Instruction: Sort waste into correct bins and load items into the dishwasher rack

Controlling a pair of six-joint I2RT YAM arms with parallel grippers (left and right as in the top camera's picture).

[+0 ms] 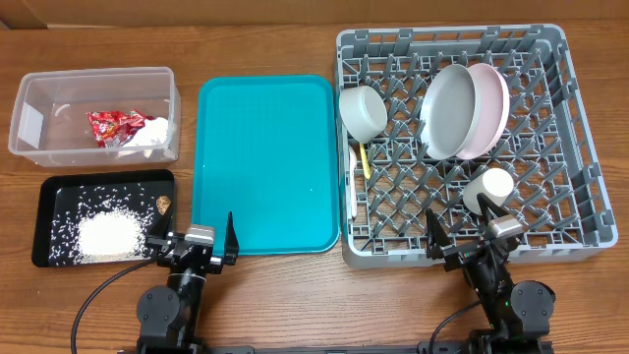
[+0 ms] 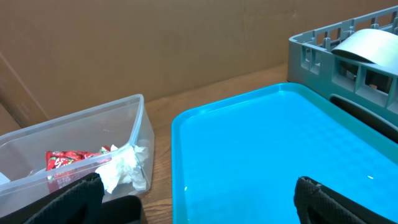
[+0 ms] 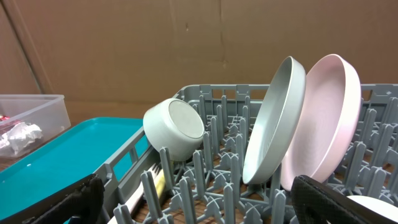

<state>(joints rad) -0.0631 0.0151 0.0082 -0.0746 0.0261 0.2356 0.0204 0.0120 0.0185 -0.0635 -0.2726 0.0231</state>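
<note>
My left claw and right claw hang spread, empty, at the near edge; the grey plate leans on rack pegs to stay upright

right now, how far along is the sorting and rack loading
It looks finished. Done: the foil wrapper and napkin sit in the clear tub. The rice and brown morsel are in the black tray. The grey plate, pink plate, bowl, cup and utensils are in the rack. In hand: nothing; the left pincer and right pincer are open. Left: nothing visible on the teal tray.
</note>
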